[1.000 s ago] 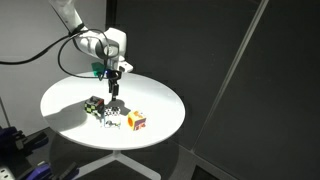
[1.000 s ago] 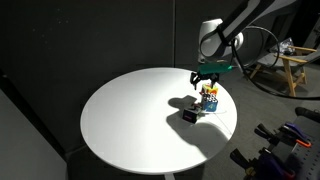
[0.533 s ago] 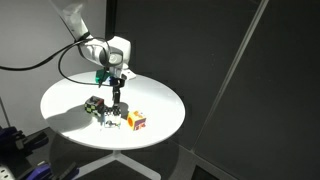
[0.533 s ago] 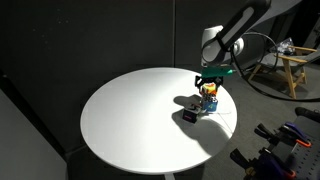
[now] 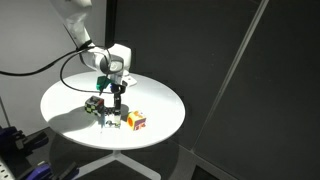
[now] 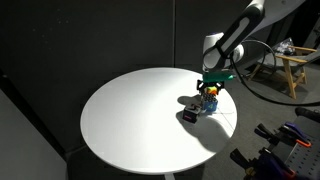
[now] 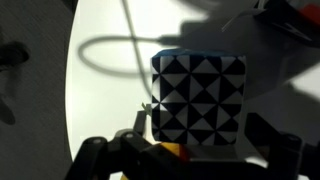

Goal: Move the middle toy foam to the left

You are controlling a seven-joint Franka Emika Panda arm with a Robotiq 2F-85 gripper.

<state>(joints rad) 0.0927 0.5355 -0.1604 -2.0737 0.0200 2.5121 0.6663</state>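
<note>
The middle toy foam (image 7: 198, 97) fills the wrist view, a cube with a face of black and white triangles and a blue upper edge. In an exterior view it (image 5: 109, 121) lies between the green-black checkered cube (image 5: 94, 104) and the orange-yellow-red cube (image 5: 136, 121). My gripper (image 5: 118, 108) hangs just above it, open, with one finger (image 7: 98, 158) on each side of the cube's near edge. From the opposite side my gripper (image 6: 208, 92) partly hides the foam (image 6: 206, 104) and the orange cube behind it. Whether the pads touch the cube is unclear.
The cubes sit on a round white table (image 5: 160, 100) near its front rim. The checkered cube (image 6: 189, 115) lies close beside my fingers. A cable loops from my arm (image 5: 75, 62). Wooden furniture (image 6: 290, 68) and dark gear (image 6: 285, 140) stand off the table.
My gripper has come down and shifted slightly toward the middle cube, staying open. The cubes have not moved.
</note>
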